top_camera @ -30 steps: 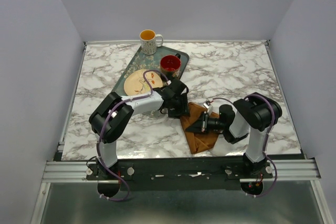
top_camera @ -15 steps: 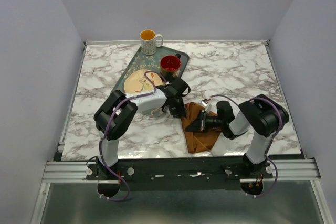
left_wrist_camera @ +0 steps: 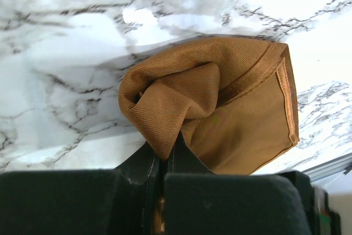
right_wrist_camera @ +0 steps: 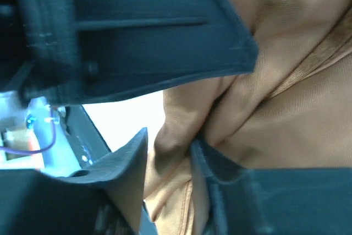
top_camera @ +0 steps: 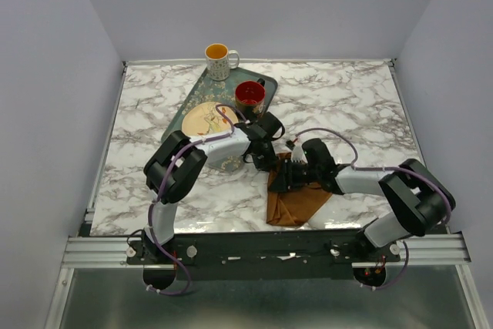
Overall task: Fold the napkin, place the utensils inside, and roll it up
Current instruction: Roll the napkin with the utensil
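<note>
My left pincer is pressed together, pinching a bunched fold of the napkin; from the fingertips the cloth spreads toward 12 and 3 o'clock. My right pincer stands spread, a fold of the same cloth lying between its fingers. From above, both meet at the napkin's 12 o'clock end, and it lies on the marble table near the 6 o'clock edge. At 11 o'clock from the pincers sits the green tray with a plate and red cup, a mug at its 12 o'clock end
</note>
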